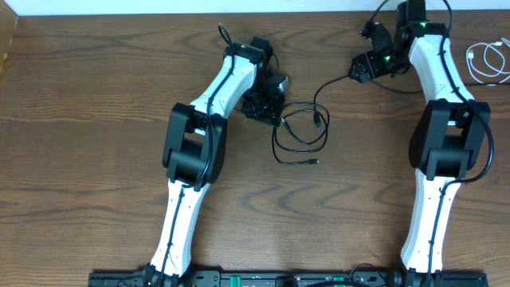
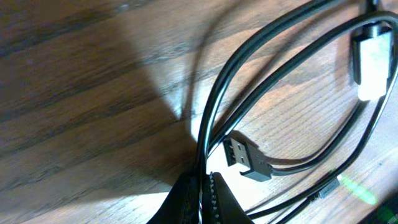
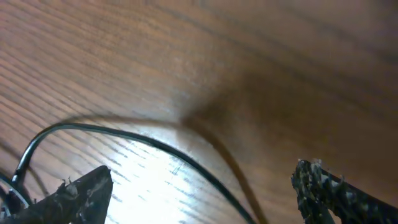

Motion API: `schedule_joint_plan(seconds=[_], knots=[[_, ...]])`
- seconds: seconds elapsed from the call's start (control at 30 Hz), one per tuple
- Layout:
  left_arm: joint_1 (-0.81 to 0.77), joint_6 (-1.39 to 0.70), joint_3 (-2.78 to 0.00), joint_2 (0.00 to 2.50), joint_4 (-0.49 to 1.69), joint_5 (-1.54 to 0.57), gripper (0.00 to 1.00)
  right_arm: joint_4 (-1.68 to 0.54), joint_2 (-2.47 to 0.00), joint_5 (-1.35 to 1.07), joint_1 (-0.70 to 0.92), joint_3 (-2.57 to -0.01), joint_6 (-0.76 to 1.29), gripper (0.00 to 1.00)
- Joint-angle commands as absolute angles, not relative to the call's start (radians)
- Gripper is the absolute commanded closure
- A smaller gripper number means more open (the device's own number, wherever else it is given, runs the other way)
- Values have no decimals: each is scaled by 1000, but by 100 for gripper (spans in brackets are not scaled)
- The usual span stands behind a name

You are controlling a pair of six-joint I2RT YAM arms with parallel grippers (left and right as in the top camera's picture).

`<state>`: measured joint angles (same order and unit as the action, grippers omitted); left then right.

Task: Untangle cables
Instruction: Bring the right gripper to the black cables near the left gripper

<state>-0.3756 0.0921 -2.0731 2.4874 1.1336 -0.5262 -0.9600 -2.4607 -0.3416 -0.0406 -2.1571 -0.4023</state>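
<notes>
The black cable (image 1: pixel 300 137) lies in loose loops at the table's middle, with one strand running up right. My left gripper (image 1: pixel 269 102) sits at the loops' left edge and is shut on a strand of the black cable (image 2: pixel 214 109). Its USB plug (image 2: pixel 245 158) lies just beyond the jaws (image 2: pixel 202 190). My right gripper (image 1: pixel 365 67) is open at the far right, low over the cable's far strand (image 3: pixel 155 144), which passes between its spread fingers (image 3: pixel 202 186). The white cable (image 1: pixel 487 60) lies coiled at the right edge, apart from the black one.
The wooden table (image 1: pixel 96 119) fills the view. Both arm bases stand at the front edge. A pale plug end (image 2: pixel 373 62) lies among the black loops. The right arm's own black wires hang near its wrist (image 1: pixel 374 32).
</notes>
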Motion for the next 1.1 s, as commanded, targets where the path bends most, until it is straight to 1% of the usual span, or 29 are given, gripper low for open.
schedule_joint_plan(seconds=[0.0,0.23,0.4,0.57,0.73,0.93,1.07], knots=[[-383,220,-2048,2543,1147,-593,93,-944,-2458,-342,-38,-2160,-505,12],[-382,240,-2048,2543,1148,-630,93,-942,-2477,-339,-38,-2159,-580,23],[-375,287,-2048,2543,1160,-696,93,-942,-2508,-339,-36,-2157,-586,25],[-339,327,-2048,2543,1178,-802,93,-946,-2531,-343,-33,-2157,-602,31],[-305,357,-2048,2543,1191,-869,92,-960,-2538,-354,-31,-2157,-617,32],[-302,359,-2048,2543,1196,-872,93,-981,-2538,-366,-22,-2150,-651,37],[-302,359,-2048,2543,1196,-872,92,-1000,-2538,-379,-22,-2150,-661,36]])
